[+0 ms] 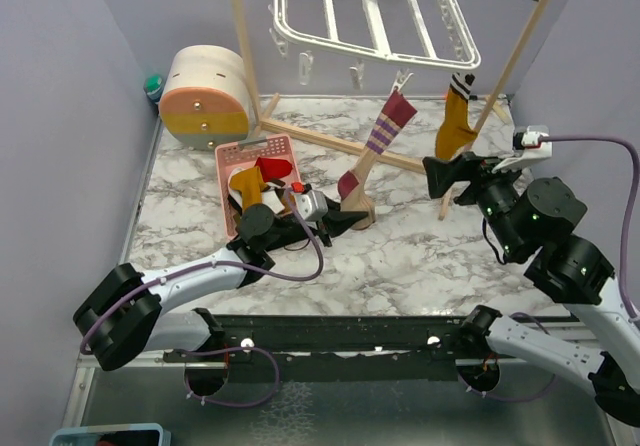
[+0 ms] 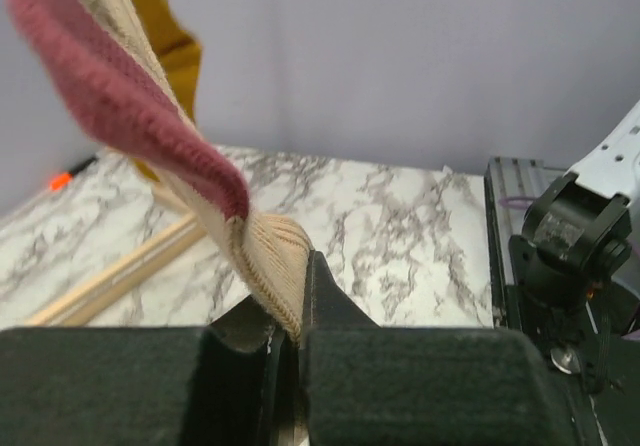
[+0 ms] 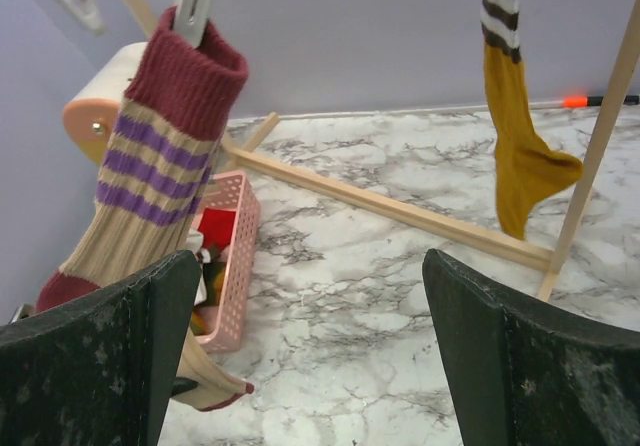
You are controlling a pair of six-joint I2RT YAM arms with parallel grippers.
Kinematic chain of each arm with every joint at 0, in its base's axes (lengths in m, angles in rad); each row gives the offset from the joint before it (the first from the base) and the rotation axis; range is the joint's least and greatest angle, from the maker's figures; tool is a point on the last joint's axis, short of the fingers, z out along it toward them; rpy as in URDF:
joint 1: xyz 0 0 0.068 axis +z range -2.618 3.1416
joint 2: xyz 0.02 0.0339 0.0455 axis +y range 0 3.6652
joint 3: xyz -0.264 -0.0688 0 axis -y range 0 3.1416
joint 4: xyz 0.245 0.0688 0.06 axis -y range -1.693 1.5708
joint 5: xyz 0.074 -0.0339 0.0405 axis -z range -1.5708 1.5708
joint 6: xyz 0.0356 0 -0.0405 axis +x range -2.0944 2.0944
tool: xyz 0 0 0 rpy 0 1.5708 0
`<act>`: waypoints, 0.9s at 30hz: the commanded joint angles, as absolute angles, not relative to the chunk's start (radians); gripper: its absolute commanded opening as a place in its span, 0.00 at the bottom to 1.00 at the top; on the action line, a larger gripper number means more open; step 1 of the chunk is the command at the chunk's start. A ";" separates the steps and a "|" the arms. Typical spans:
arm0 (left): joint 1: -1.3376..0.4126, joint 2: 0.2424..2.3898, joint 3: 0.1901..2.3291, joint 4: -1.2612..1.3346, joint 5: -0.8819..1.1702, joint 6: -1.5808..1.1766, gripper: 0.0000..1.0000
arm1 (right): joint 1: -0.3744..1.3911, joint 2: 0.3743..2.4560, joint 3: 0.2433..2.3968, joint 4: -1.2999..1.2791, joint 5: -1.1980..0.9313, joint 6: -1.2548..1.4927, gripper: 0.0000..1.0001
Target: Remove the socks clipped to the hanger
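Note:
A white plastic hanger (image 1: 370,16) with dangling clips hangs at the back. A beige sock with purple stripes and a dark red cuff (image 1: 383,131) (image 3: 150,156) hangs from one clip. A mustard sock with a striped cuff (image 1: 455,124) (image 3: 515,156) hangs from another clip to its right. My left gripper (image 1: 352,219) (image 2: 290,331) is shut on the striped sock's foot end (image 2: 265,256), well above the table. My right gripper (image 1: 440,174) (image 3: 310,356) is open and empty, just below the mustard sock.
A pink basket (image 1: 258,171) (image 3: 225,266) holds several removed socks. The light wooden rack's base rail (image 1: 335,144) (image 3: 400,211) lies across the marble table. A round wooden box (image 1: 205,94) stands at the back left.

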State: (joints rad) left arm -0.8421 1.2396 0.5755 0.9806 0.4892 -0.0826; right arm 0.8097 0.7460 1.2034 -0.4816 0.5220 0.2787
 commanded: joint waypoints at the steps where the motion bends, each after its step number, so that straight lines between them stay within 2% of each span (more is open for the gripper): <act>1: -0.859 1.196 0.523 0.871 0.418 -0.064 0.00 | 0.812 0.825 1.204 -0.440 0.617 0.260 1.00; 17: -0.989 1.352 0.565 0.815 0.297 -0.024 0.00 | 0.812 1.046 1.249 -0.341 0.575 0.345 1.00; 22: -1.011 1.393 0.579 0.813 0.271 -0.009 0.00 | 0.813 1.026 1.255 -0.271 0.509 0.309 1.00; 27: -1.017 1.398 0.590 0.810 0.255 -0.005 0.00 | 0.812 0.920 1.108 -0.015 0.346 0.240 1.00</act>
State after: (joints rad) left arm -1.0016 1.3857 0.5671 0.8425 0.2768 -0.0174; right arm 0.8097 1.0061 1.1927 -0.2455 0.4820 0.2958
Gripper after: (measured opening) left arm 0.012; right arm 0.998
